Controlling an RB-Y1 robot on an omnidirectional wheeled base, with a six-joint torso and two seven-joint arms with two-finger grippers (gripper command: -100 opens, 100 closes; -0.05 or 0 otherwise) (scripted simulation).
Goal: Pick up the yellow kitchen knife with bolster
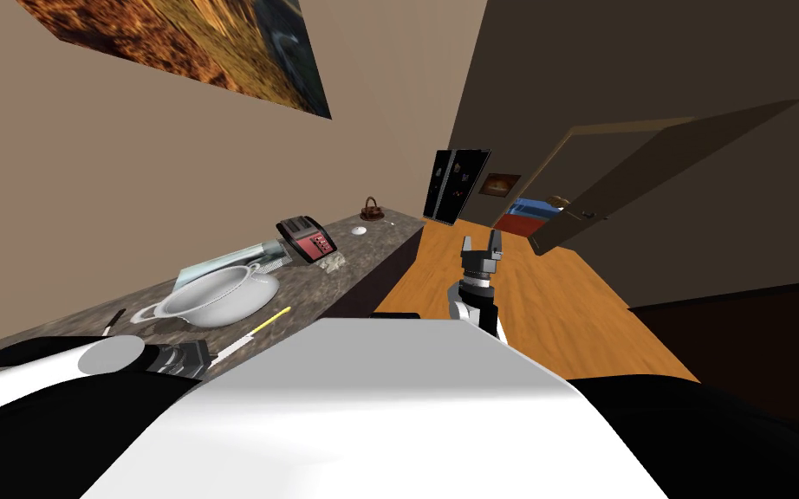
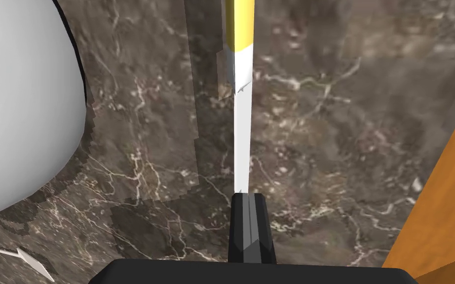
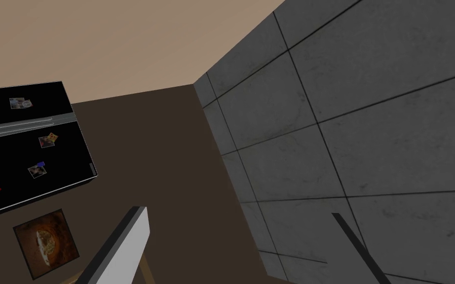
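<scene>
Left wrist view: L claw (image 2: 249, 197) pinches knife (image 2: 241, 123) blade; R claw (image 3: 237, 212) spread.

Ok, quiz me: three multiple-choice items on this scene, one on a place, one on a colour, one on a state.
1. The knife lies: A) in the bowl B) beside the bowl C) on the toaster.
2. The knife's handle is: A) red B) black C) yellow.
3. The right gripper is: A) open B) shut on a cup C) shut on nothing.
Answers: 1 B, the head view shows it next to the bowl on the countertop; 2 C, the left wrist view shows yellow beyond the white blade; 3 A, its fingers stand well apart.
</scene>
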